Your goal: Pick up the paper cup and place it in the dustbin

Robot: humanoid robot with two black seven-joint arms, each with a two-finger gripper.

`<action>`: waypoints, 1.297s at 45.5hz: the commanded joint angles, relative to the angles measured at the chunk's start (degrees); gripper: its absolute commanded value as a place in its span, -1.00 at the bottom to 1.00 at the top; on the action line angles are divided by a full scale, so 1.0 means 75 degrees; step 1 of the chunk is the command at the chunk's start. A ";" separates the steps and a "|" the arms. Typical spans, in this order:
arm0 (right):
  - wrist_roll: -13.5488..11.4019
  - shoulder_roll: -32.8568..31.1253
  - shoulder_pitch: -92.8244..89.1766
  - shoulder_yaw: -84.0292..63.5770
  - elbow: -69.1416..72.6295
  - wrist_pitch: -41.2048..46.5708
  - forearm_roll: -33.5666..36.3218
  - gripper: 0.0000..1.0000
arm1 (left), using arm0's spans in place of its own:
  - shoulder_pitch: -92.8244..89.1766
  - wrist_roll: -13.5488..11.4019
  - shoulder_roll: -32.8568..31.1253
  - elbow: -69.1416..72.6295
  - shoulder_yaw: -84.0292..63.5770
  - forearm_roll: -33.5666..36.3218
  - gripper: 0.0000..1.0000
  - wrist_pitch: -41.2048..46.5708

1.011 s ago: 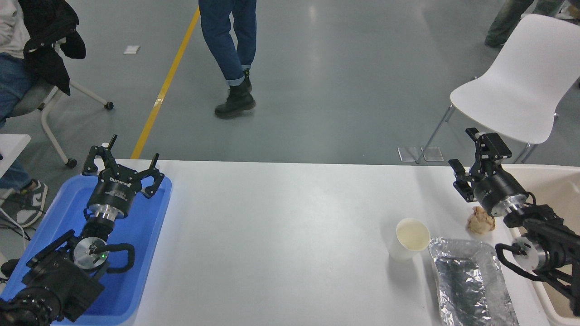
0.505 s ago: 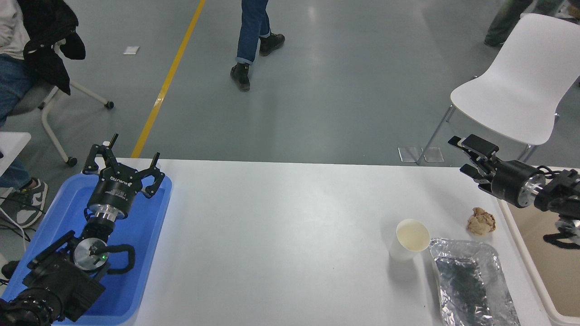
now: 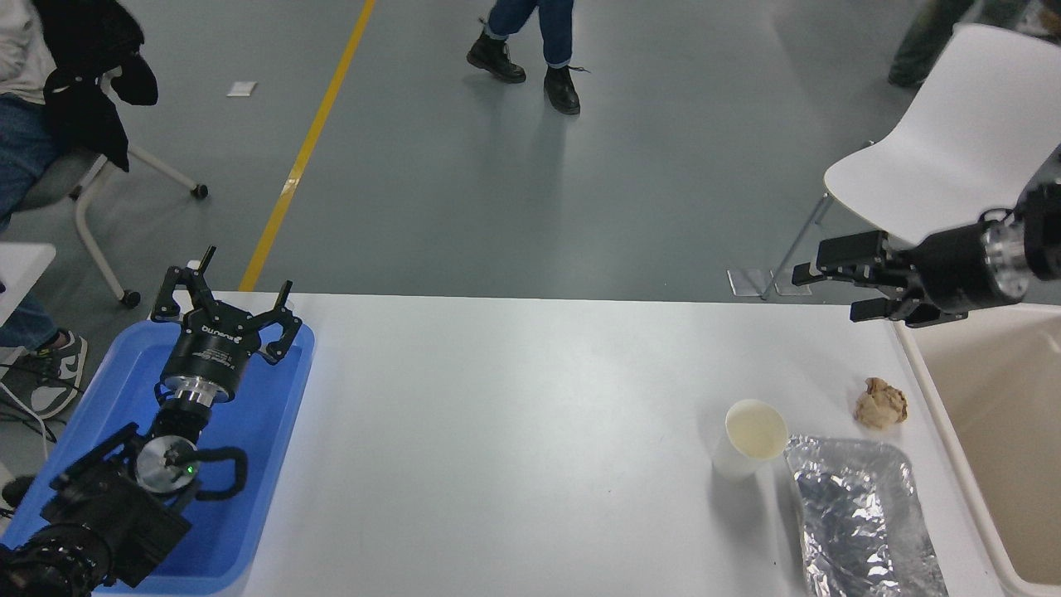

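Paper cup [image 3: 750,438] stands upright on the table, small, white, tapered, rolled rim up, cream inside showing, nothing gripping it. Off at its three o'clock sits the dustbin [image 3: 935,414], a big beige tub with a thick rounded rim and smooth inner walls.

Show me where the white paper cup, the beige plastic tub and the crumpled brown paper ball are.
White paper cup [image 3: 750,439]: head view, on its cream inside.
Beige plastic tub [image 3: 935,410]: head view, on its left rim.
Crumpled brown paper ball [image 3: 881,404]: head view, on its middle.
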 commanded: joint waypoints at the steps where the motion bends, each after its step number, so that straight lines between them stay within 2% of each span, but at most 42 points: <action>1: -0.0017 0.1119 0.1590 -0.0277 0.0373 0.1222 -0.1676 1.00 | 0.0010 -0.0010 0.0007 0.0000 -0.0001 0.0004 1.00 0.0001; 6: -0.0017 0.1343 0.2023 -0.0125 0.0478 0.1222 -0.1817 1.00 | 0.0010 -0.0010 0.0007 0.0000 -0.0001 -0.0008 1.00 0.0001; 10: -0.0087 0.1413 0.2200 0.0063 0.0537 0.1222 -0.1817 0.86 | 0.0010 -0.0010 0.0007 0.0000 -0.0001 -0.0008 1.00 0.0001; 15: -0.0743 0.1659 0.2516 -0.0054 0.0654 0.1222 -0.1876 0.82 | 0.0010 -0.0010 0.0007 0.0000 -0.0001 -0.0008 1.00 0.0001; 18: -0.0920 0.1799 0.2738 -0.0253 0.0701 0.1222 -0.1876 0.83 | 0.0010 -0.0010 0.0007 0.0000 -0.0001 -0.0008 1.00 0.0001; 28: -0.0920 0.1823 0.3278 -0.0605 0.0701 0.1222 -0.1852 0.85 | 0.0010 -0.0010 0.0007 0.0000 -0.0001 -0.0008 1.00 0.0013; 31: -0.0908 0.1812 0.3196 -0.0593 0.0689 0.1222 -0.1759 0.97 | -0.0001 -0.0010 0.0007 0.0000 -0.0001 -0.0008 1.00 0.0001; 37: -0.0896 0.1812 0.2926 -0.0547 0.0713 0.1222 -0.1700 1.00 | -0.0001 0.0002 0.0007 0.0000 -0.0001 0.0004 1.00 0.0001; 44: -0.0896 0.1589 0.2973 -0.0617 0.0677 0.1222 -0.1232 1.00 | -0.0001 0.0013 0.0007 0.0000 -0.0001 0.0004 1.00 0.0001; 52: -0.0897 0.1542 0.2962 -0.0710 0.0631 0.1222 -0.0201 1.00 | -0.0001 0.0013 0.0007 0.0000 -0.0001 0.0004 1.00 0.0001; 59: -0.0932 0.1671 0.2412 -0.0605 0.0607 0.1222 0.0011 1.00 | -0.0013 0.0013 -0.0005 0.0000 -0.0001 0.0004 1.00 0.0001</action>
